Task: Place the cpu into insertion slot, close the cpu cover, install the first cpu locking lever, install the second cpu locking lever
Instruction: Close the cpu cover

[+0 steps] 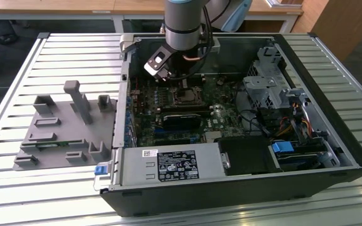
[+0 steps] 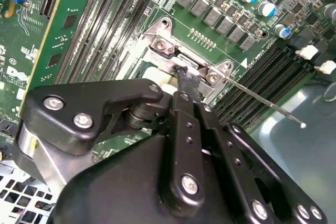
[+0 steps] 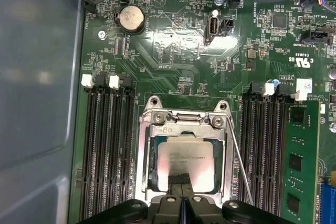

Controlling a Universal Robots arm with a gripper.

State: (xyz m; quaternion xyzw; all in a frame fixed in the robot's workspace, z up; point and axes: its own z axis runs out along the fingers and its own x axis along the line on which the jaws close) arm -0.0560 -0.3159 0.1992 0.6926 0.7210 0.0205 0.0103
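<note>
Jaws closed, tips at the cpu's edge

In the first wrist view the jaws are pressed together with nothing between them. Their tips meet the edge of the cpu (image 3: 186, 156), which lies in the insertion slot (image 1: 184, 98) with the cpu cover (image 3: 144, 156) flat around it. A thin locking lever (image 3: 240, 163) angles away from the cover's side, over the green motherboard (image 3: 173, 45).

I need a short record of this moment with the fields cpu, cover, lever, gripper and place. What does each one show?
cpu: lies flat in the insertion slot, metal top showing
cpu cover: seems to be down, framing the cpu
locking lever: thin rod standing free beside the slot, not latched
gripper: shut, tips at the cpu's edge
place: motherboard inside an open computer case
</note>
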